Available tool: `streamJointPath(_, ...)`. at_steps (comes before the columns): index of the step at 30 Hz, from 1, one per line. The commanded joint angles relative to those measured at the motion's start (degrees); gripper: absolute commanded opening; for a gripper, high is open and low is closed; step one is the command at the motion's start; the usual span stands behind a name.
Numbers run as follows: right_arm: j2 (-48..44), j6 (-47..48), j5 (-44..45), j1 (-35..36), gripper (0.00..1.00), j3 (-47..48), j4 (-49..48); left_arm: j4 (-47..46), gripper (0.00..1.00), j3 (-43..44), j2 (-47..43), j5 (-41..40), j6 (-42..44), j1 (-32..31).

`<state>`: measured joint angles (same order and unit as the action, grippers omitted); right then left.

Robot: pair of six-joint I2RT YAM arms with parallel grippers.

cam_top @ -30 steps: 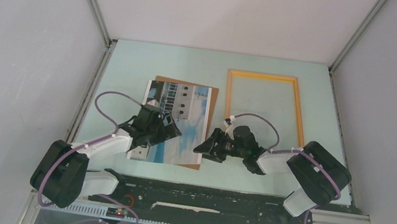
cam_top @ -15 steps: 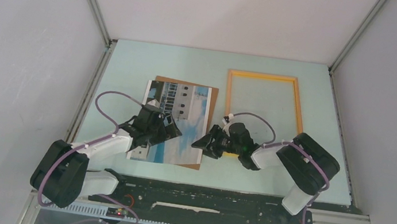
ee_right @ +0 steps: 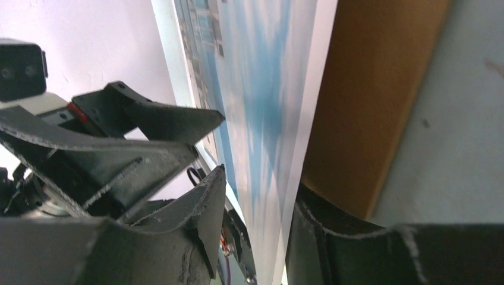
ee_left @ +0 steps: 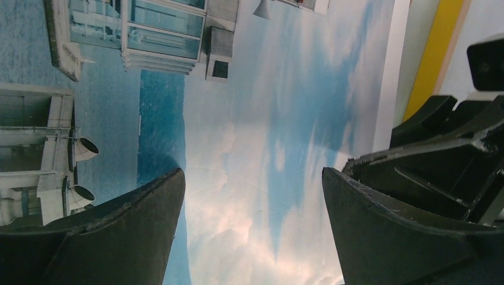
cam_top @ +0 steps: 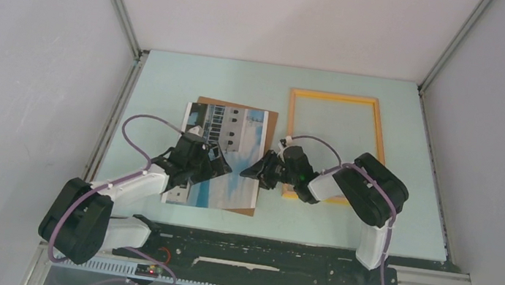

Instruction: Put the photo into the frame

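The right end effector (cam_top: 254, 172) is seen about half open, its fingers set astride the right long edge of the photo (cam_top: 247, 134). In the right wrist view the white border passes between the two fingers, with a gap left on one side, so no firm pinch is judged to be made. Under that edge the brown backing board (cam_top: 272, 127) is seen, and beneath it the desk (cam_top: 192, 75).

The left end effector (cam_top: 206, 162) is held wide open low over the near part of the photo, with nothing gripped. Whether the print is touched cannot be told.

The photo lies left of the right end effector, its long axis running away from the arm bases. The frame (cam_top: 334, 96) lies just right of it and apart, its long axis nearly parallel. The right arm is the nearer to the frame, so a short carry rightward without much turning is judged to be called for.
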<state>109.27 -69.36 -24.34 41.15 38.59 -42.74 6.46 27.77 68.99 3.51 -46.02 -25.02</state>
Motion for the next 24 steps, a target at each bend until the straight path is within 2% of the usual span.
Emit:
streamJointPath(1, 1.82, 4.1, 2.43, -0.42, 0.45, 5.2, 2.26, -2.69, 0.95, -0.97, -1.25, 0.71, 1.99, -0.39)
streamJointPath(5, 2.15, 6.54, 4.52, -0.67, 0.36, 8.38, 5.29, -3.82, 0.94, -1.84, -2.0, 0.67, 2.03, -0.39)
streamJointPath(11, -0.61, 10.44, 4.68, -0.89, 0.04, 10.76, 9.77, -5.4, 0.97, -2.36, -2.71, 2.02, 3.15, -0.39)
streamJointPath(12, -1.54, 10.84, 4.58, -0.81, 0.01, 10.87, 10.51, -5.34, 0.97, -1.96, -2.39, 2.48, 3.31, -0.34)
streamJointPath(16, -6.59, 14.05, 5.57, -0.03, 0.0, 11.45, 15.96, -5.56, 0.97, -0.73, -3.04, 5.85, 2.05, -0.3)
streamJointPath(19, -10.23, 16.0, 5.37, -0.2, 0.0, 11.68, 19.44, -4.52, 0.97, -0.15, -8.42, 6.79, 1.77, -0.3)
streamJointPath(24, -16.74, 17.05, 0.37, -1.77, 0.0, 11.77, 21.91, 5.37, 1.0, 6.59, -15.8, 2.4, 5.19, -0.17)
